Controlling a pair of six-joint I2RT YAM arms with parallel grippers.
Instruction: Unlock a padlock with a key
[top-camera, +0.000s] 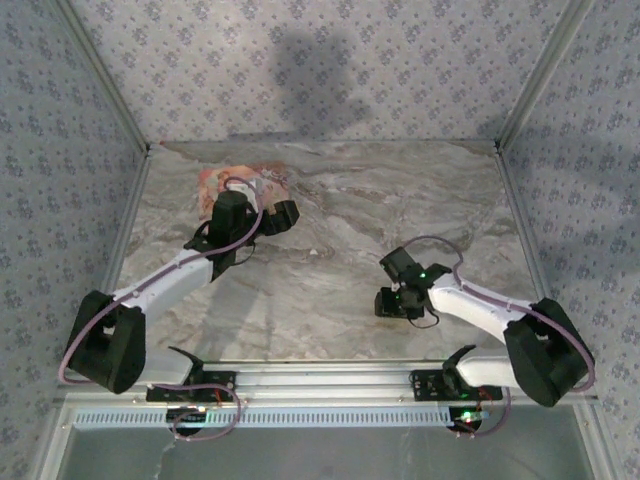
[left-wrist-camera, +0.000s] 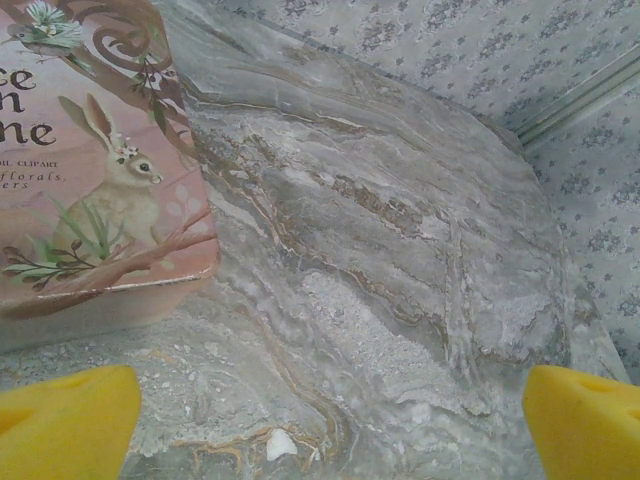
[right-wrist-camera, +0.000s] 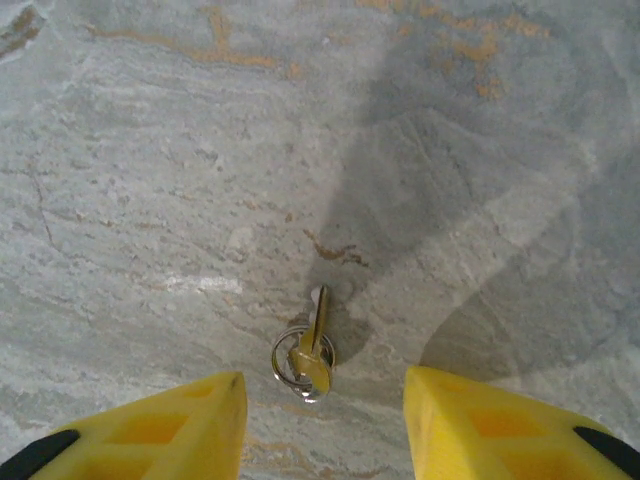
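Yellow fingers (left-wrist-camera: 60, 425) of the left gripper (left-wrist-camera: 325, 430) stood wide apart and empty, high over the marble table (left-wrist-camera: 400, 280), just right of the pink box (left-wrist-camera: 90, 170). The right gripper (right-wrist-camera: 322, 430), tipped downward, held its jaws open astride the key (right-wrist-camera: 314, 340), which lay untouched on the table, blade pointing away from the wrist.

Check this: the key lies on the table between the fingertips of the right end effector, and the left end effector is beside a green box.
Wrong colour: the box is pink, as the left wrist view shows. The rest holds: the key lies on the table between the fingertips of the right end effector, and the left end effector is beside the box.
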